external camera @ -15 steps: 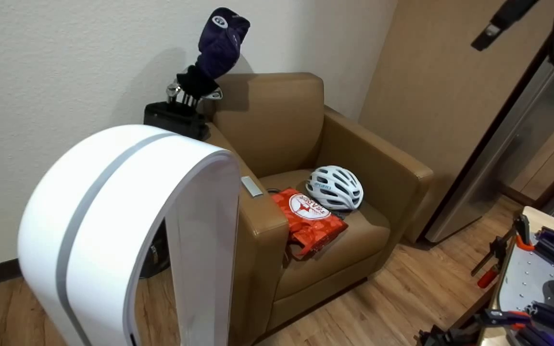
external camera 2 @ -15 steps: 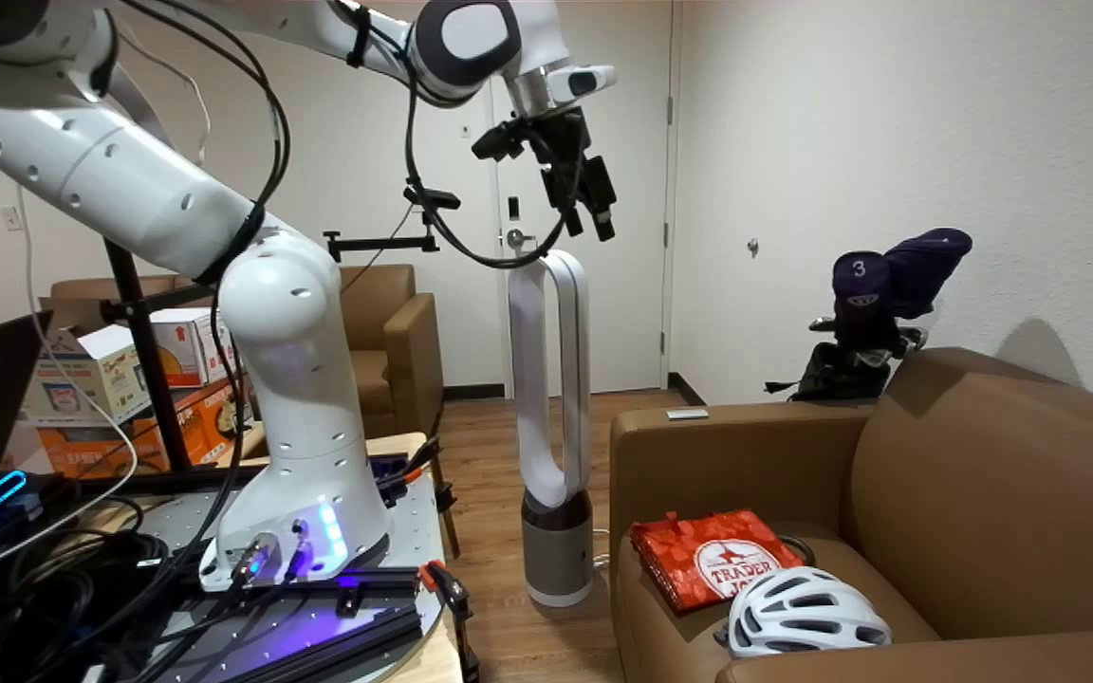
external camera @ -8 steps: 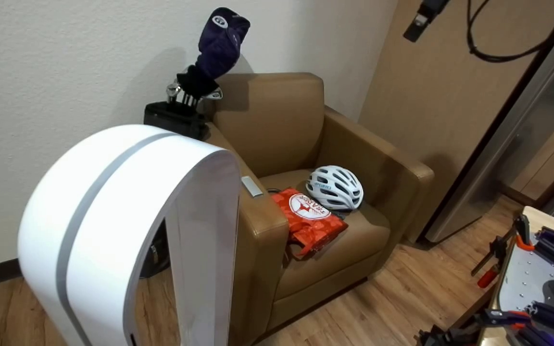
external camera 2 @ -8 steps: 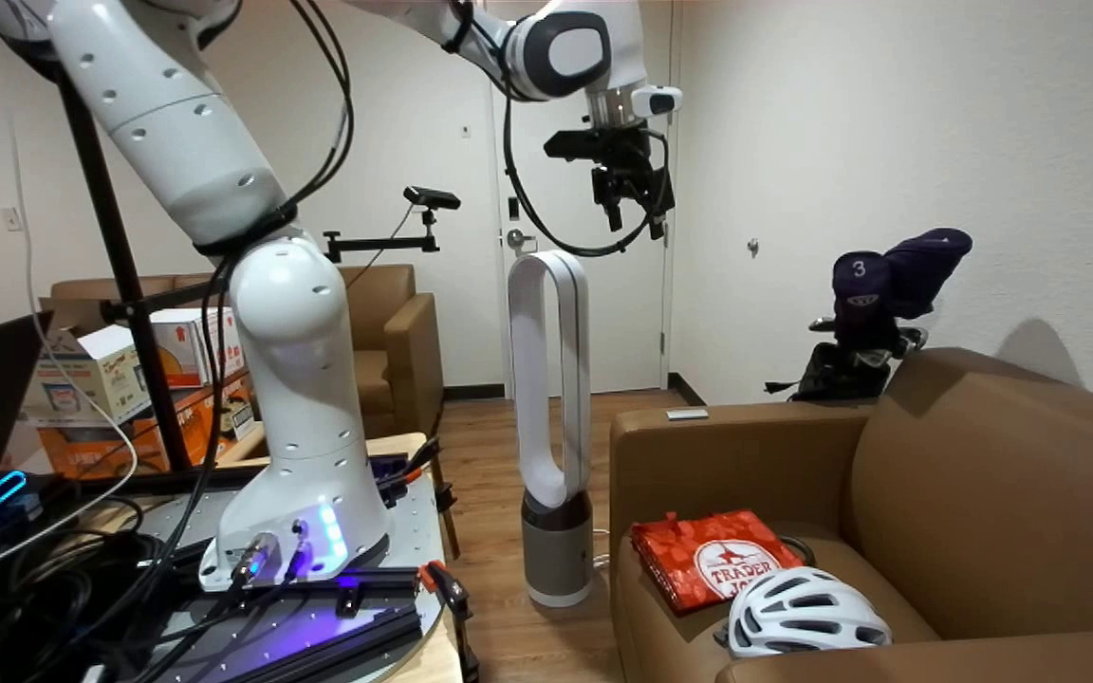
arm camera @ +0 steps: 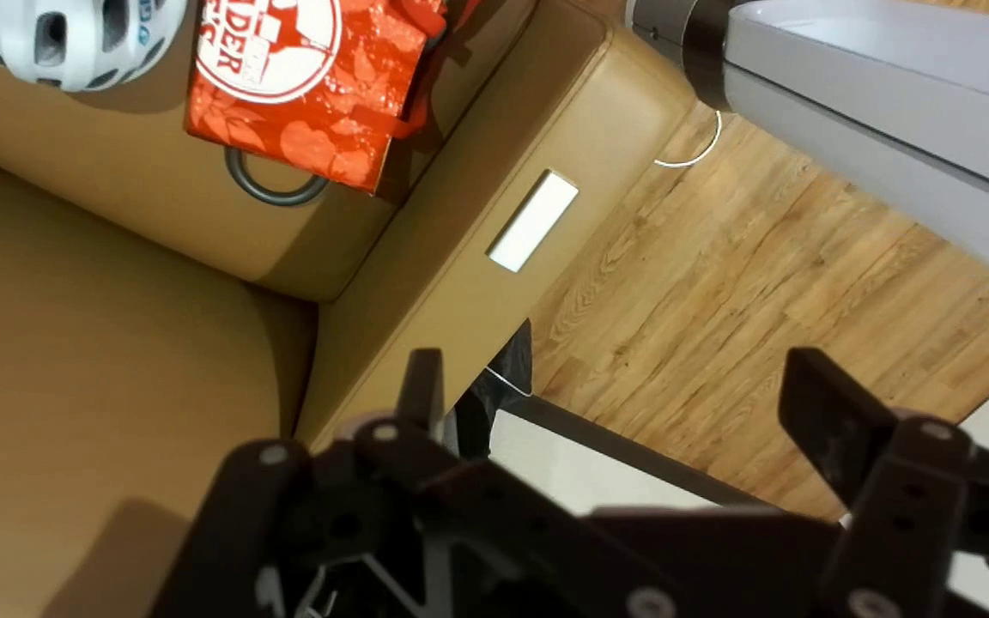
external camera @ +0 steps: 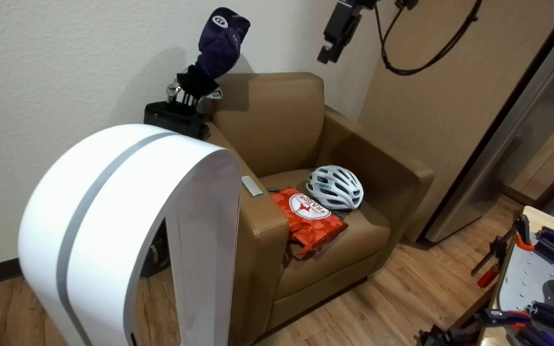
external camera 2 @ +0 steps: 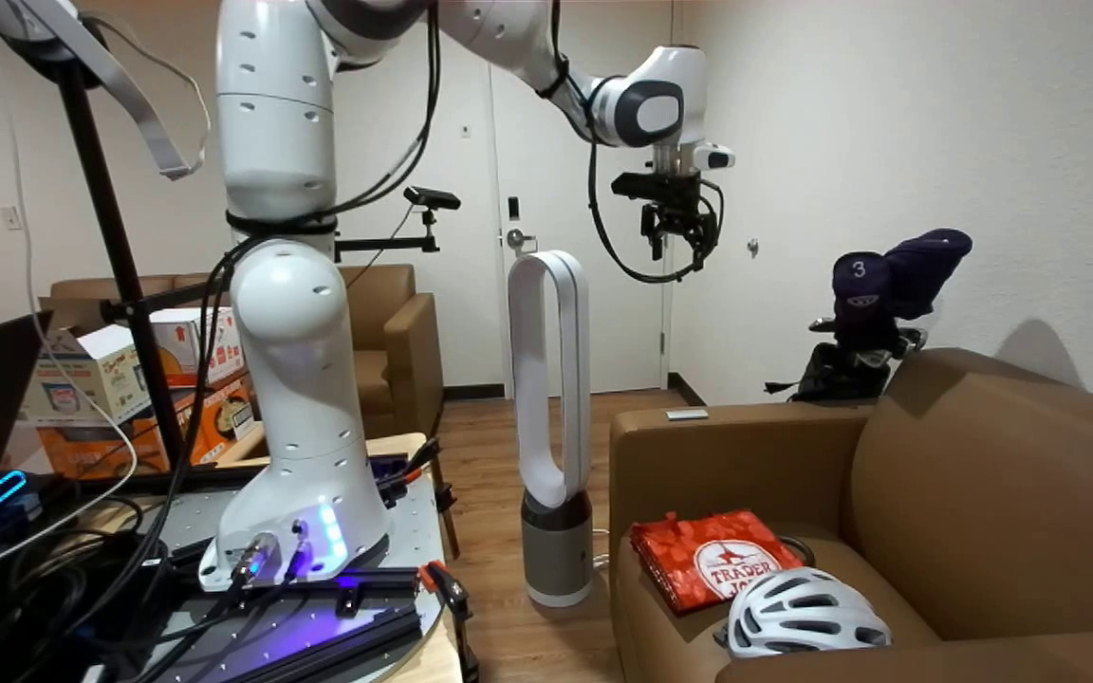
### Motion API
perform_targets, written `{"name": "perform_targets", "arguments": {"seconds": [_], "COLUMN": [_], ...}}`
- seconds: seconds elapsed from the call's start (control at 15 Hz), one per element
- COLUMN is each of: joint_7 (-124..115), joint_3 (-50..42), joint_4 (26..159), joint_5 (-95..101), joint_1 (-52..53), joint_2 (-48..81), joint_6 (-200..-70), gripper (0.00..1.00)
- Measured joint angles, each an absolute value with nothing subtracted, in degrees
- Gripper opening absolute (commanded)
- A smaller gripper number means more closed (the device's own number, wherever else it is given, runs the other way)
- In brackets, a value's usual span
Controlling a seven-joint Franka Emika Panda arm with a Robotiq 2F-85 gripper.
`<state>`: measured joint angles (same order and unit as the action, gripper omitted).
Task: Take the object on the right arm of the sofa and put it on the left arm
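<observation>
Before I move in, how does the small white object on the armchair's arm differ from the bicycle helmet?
Shape: the white rectangular object is flat, while the white bicycle helmet is domed, with dark vents.
Size: the rectangular object is far smaller than the bicycle helmet.
Place: the rectangular object lies on an arm of the brown armchair; the bicycle helmet rests on its seat.
Both look mostly white.

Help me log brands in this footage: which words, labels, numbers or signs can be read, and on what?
"TRADER JO": red bag, in an exterior view; the end is hidden by the helmet.
"3": navy golf club cover, in an exterior view.
Too small or blurred to read: the helmet's lettering, the club cover's emblem, print on the stacked boxes.
</observation>
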<state>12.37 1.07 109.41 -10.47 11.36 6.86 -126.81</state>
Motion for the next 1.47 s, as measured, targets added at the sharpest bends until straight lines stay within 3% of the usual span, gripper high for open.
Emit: {"name": "perform_targets", "arguments": {"seconds": [0.47,0.93,1.47], "joint_7": [9.2,9.0,-4.3], "joint_3": [4.8,7.1,6.1], "joint_4": [93.7,90.1,71.8], "joint_5": [-9.9,-9.6,-9.5], "joint_1": [10.1,10.2,12.3], "joint_2": [24.6,28.9,52.4], "joint_6": [-126.2,-126.7,-129.2], "gripper": [1.00,1.00,1.00]}}
